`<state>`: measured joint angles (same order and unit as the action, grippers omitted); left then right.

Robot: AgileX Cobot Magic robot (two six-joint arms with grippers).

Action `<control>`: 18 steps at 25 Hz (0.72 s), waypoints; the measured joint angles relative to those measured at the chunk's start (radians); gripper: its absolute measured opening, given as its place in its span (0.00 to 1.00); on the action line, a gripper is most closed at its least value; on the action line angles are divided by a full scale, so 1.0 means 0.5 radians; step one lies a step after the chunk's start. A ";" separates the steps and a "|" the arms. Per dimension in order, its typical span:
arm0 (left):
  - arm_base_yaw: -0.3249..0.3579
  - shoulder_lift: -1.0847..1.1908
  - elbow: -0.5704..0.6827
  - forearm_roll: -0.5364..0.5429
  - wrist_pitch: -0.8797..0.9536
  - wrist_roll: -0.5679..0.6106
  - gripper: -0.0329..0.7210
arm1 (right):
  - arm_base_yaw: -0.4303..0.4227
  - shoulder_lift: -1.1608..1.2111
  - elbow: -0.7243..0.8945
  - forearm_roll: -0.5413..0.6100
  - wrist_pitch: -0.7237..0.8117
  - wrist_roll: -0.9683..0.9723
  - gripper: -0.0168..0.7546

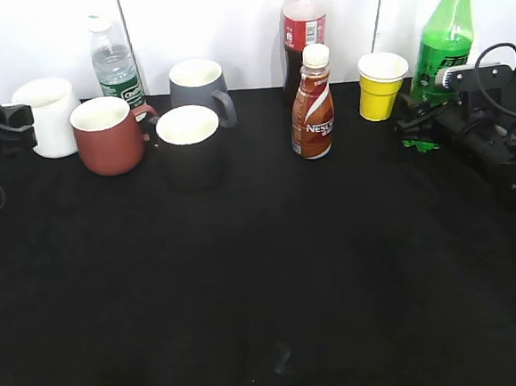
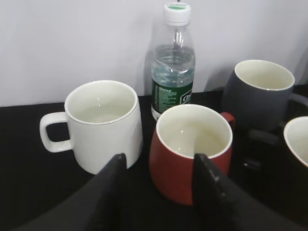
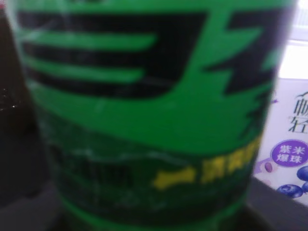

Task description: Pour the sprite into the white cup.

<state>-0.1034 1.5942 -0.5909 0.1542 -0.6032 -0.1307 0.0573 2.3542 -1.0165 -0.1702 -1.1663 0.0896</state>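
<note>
The sprite (image 1: 442,35), a tall green bottle with a green cap, stands at the back right of the black table. It fills the right wrist view (image 3: 144,115), blurred and very close. My right gripper (image 1: 418,127) is at the bottle's lower part; its fingers are hidden, so I cannot tell whether they grip. The white cup (image 1: 48,116) stands at the back left, handle to the left in the left wrist view (image 2: 103,127). My left gripper (image 2: 160,163) is open and empty just to the left of it.
Red mug (image 1: 106,133), dark mug (image 1: 190,145) and grey mug (image 1: 197,81) stand near the white cup. A water bottle (image 1: 116,66), cola bottle (image 1: 303,28), Nescafe bottle (image 1: 312,104) and yellow paper cup (image 1: 381,85) line the back. A white carton (image 3: 291,139) is behind the sprite.
</note>
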 joint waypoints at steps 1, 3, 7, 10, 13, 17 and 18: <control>0.000 0.000 0.000 0.000 0.000 0.000 0.51 | 0.000 0.000 0.000 -0.032 0.000 0.000 0.67; 0.000 0.000 0.000 0.000 0.000 0.001 0.51 | 0.000 0.000 -0.006 -0.057 -0.002 0.000 0.73; 0.000 0.000 0.000 0.002 0.004 0.001 0.51 | 0.000 -0.128 0.062 -0.055 0.065 -0.002 0.80; 0.000 0.000 0.000 0.013 0.067 0.001 0.51 | 0.000 -0.238 0.183 -0.047 0.164 -0.002 0.80; -0.033 -0.021 0.000 0.013 0.261 -0.004 0.51 | 0.000 -0.353 0.273 -0.023 0.471 -0.002 0.80; -0.234 -0.051 -0.036 -0.069 0.887 -0.004 0.57 | 0.000 -0.788 0.296 -0.059 1.432 0.035 0.80; -0.275 -0.051 -0.082 -0.104 1.144 -0.006 0.60 | 0.000 -0.932 0.296 -0.068 1.738 0.068 0.79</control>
<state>-0.2411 1.5688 -0.6320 0.1022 -0.0310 -0.1336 0.0573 1.8883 -0.8684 -0.2043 -0.2974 0.1236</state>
